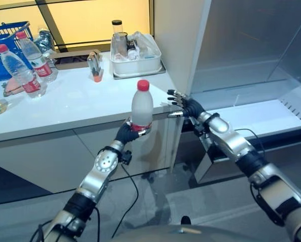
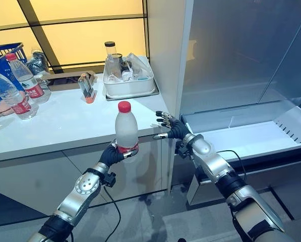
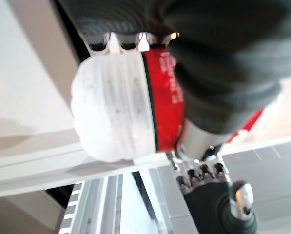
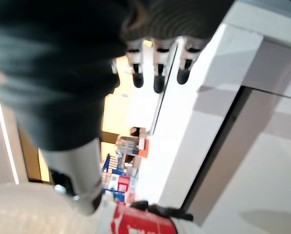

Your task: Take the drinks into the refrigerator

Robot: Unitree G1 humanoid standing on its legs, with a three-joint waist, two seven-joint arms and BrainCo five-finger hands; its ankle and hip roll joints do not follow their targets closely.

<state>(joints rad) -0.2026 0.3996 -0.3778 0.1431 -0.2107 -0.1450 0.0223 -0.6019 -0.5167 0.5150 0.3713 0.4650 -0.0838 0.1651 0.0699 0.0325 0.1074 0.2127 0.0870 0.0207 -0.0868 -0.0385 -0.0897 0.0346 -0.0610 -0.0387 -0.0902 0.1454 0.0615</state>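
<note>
My left hand (image 1: 126,133) grips the water bottle (image 1: 141,107) upright beside the surface (image 1: 79,106); right hand (image 1: 186,106), fingers spread, hangs free in the air.

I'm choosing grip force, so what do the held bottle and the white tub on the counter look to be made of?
The bottle in the left hand looks like thin plastic: translucent, frosted-looking walls, ribbed base, red screw cap and red label. The tub seems to be rigid opaque white plastic, with a smooth moulded rim and rounded corners, though enamelled metal cannot be ruled out.
</note>
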